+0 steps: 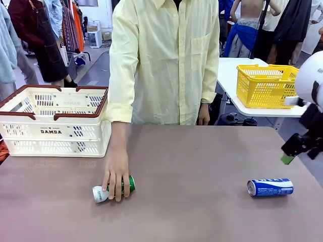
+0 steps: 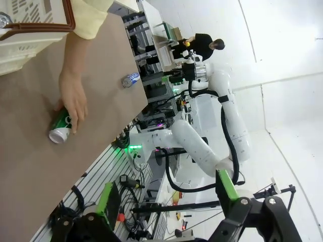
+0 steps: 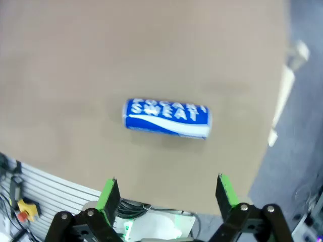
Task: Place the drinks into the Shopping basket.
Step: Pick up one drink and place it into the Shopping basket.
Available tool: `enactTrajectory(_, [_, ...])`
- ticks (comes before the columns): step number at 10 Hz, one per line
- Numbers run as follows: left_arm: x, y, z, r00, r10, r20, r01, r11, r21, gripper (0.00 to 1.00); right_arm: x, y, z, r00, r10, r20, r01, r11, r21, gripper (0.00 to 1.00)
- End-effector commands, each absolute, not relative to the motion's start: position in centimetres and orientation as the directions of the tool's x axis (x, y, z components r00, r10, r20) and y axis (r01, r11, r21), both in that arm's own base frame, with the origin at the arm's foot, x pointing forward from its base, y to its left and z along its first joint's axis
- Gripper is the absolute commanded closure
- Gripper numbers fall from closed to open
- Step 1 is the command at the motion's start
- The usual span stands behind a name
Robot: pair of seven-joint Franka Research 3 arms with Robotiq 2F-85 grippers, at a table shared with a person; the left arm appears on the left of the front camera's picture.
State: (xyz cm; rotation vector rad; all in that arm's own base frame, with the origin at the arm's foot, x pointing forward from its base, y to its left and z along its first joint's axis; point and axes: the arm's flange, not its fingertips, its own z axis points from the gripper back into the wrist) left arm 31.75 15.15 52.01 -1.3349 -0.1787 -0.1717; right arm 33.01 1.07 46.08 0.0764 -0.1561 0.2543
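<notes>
A blue can (image 1: 270, 187) lies on its side at the table's right; from the right wrist it is the blue can (image 3: 166, 118) with white lettering, just beyond my open right gripper (image 3: 167, 194). In the front view the right gripper (image 1: 289, 156) hovers at the right edge, above and right of that can. A green can (image 1: 117, 187) lies at centre left under the person's hand (image 1: 117, 169). The cream Shopping basket (image 1: 55, 132) stands at the back left. My left gripper (image 2: 166, 196) is open in the air off the table, far from the green can (image 2: 63, 126).
A yellow basket (image 1: 265, 85) stands on a white table (image 1: 234, 75) behind, at the right. The person in a pale yellow shirt (image 1: 164, 60) stands at the far side, centre. Brown tabletop (image 1: 202, 201) stretches between the two cans.
</notes>
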Motion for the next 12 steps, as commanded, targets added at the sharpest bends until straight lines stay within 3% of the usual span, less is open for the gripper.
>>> enactTrajectory(1, [31.5, 15.2, 52.1, 0.974, -0.021, 0.224, 0.223, 0.218, -0.95, 0.0, 35.3, -0.3, 42.6, 0.685, 0.695, 0.22, -0.725, 0.679, 0.115, 0.0])
enactTrajectory(5, [31.5, 15.2, 52.1, 0.974, -0.021, 0.224, 0.223, 0.218, -0.95, 0.0, 34.6, 0.9, 39.2, 0.152, 0.967, 0.207, -0.987, 0.159, -0.018, 0.0])
enactTrajectory(6, [31.5, 15.2, 52.1, 0.974, -0.021, 0.224, 0.223, 0.218, -0.95, 0.0, 34.2, 1.7, 38.3, 0.068, 0.979, 0.191, -0.992, 0.086, -0.09, 0.0])
enactTrajectory(7, [31.5, 15.2, 52.1, 0.974, -0.021, 0.224, 0.223, 0.218, -0.95, 0.0, 33.8, 2.2, 37.3, 0.001, 0.983, 0.182, -0.999, 0.011, -0.05, 0.0])
enactTrajectory(8, [31.5, 15.2, 52.1, 0.974, -0.021, 0.224, 0.223, 0.218, -0.95, 0.0, 34.3, 2.1, 38.0, 0.282, 0.942, 0.181, -0.955, 0.294, -0.039, 0.0])
enactTrajectory(9, [31.5, 15.2, 52.1, 0.974, -0.021, 0.224, 0.223, 0.218, -0.95, 0.0, 36.4, 2.5, 39.9, 0.148, 0.975, 0.166, -0.988, 0.152, -0.011, 0.0])
enactTrajectory(12, [31.5, 15.2, 52.1, 0.974, -0.021, 0.224, 0.223, 0.218, -0.95, 0.0, 36.9, 2.4, 36.7, 0.089, 0.995, 0.051, -0.995, 0.087, 0.039, 0.0])
